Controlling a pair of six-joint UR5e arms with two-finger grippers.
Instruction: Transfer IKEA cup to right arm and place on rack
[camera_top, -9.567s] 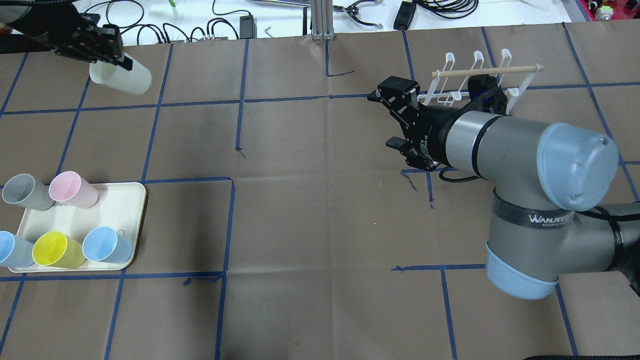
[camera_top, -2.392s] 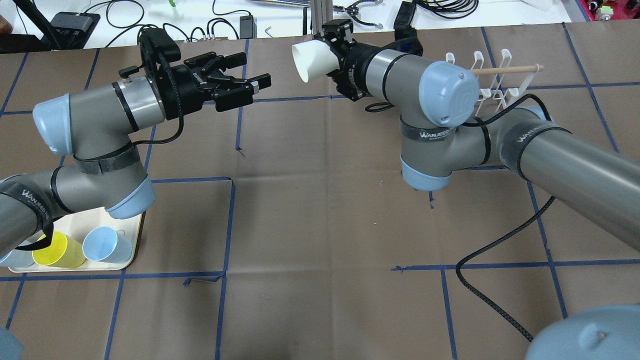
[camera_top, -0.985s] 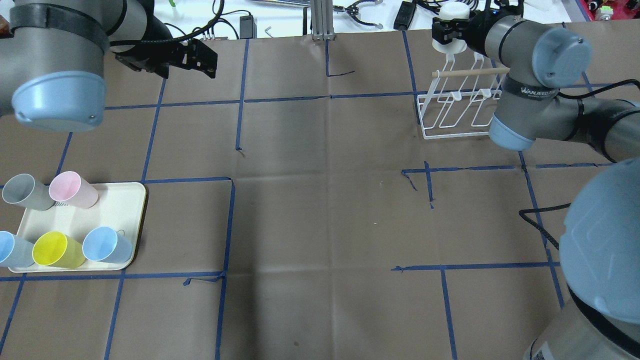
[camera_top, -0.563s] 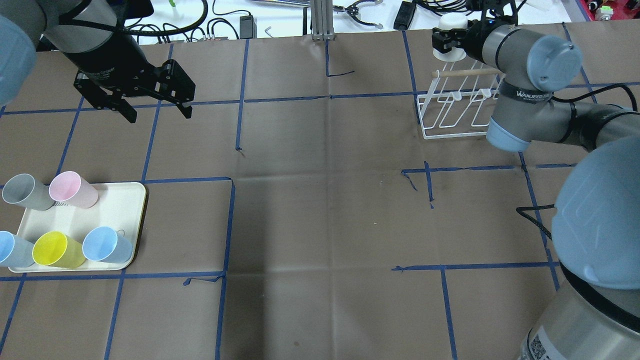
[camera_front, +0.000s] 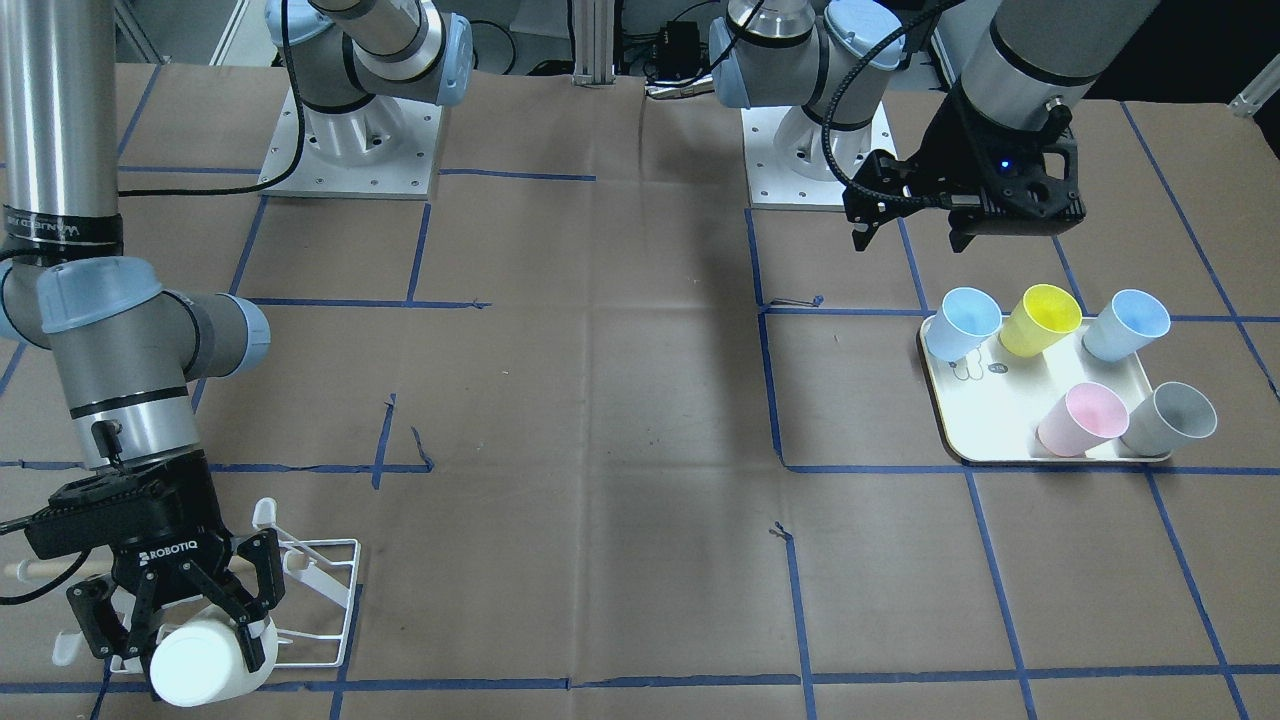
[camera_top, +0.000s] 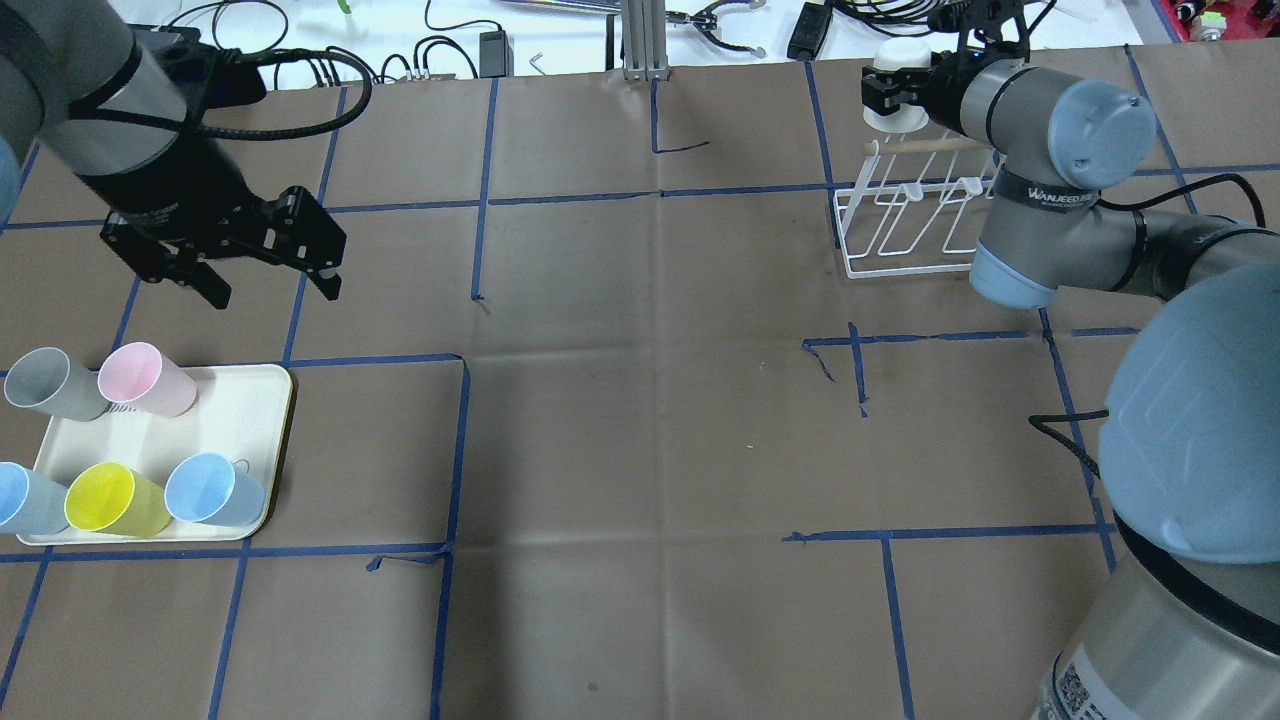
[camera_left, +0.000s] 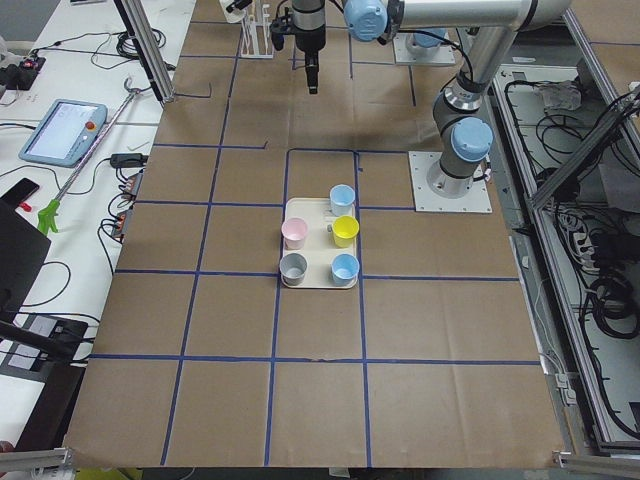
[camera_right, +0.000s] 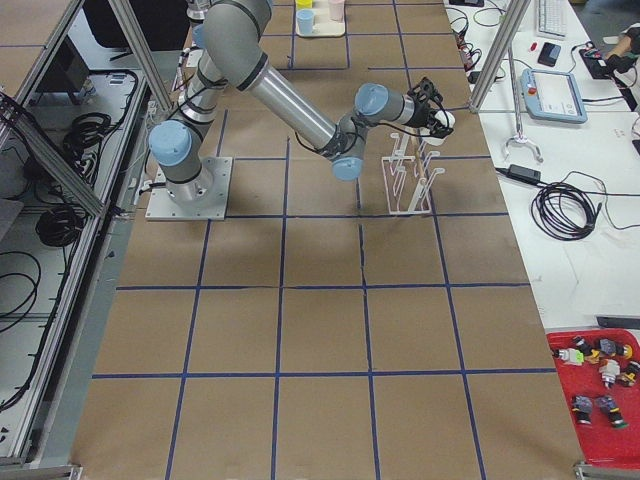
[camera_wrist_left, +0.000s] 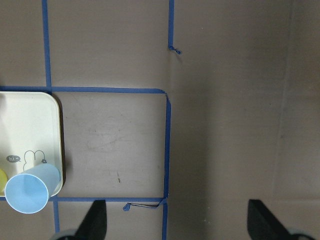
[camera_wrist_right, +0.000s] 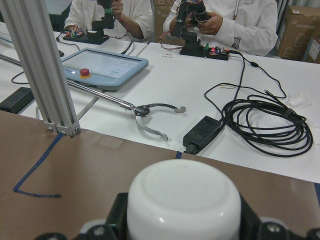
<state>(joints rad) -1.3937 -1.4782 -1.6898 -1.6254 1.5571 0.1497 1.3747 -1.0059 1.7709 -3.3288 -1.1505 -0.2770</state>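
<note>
A counter (camera_top: 640, 440) covered in brown paper and divided into squares by blue tape was seen. Beyond its far edge stood a white bench (camera_wrist_right: 165, 95). On the bench lay coiled black cables (camera_wrist_right: 265, 120) and a grey control pendant with a red button (camera_wrist_right: 102, 62). Two people in white tops (camera_wrist_right: 245, 20) were seen behind the bench. A white plastic cup (camera_front: 200, 662) was clamped by the right end effector (camera_front: 182, 645) just above the outer end of a white wire rack with a wooden dowel (camera_top: 900, 235). Contact with a prong could not be judged. The left end effector (camera_top: 275, 292) was held spread and empty above bare paper, near a cream rectangular tray (camera_top: 215, 425). On that tray five pastel cups (camera_top: 125, 498) were stood.
</note>
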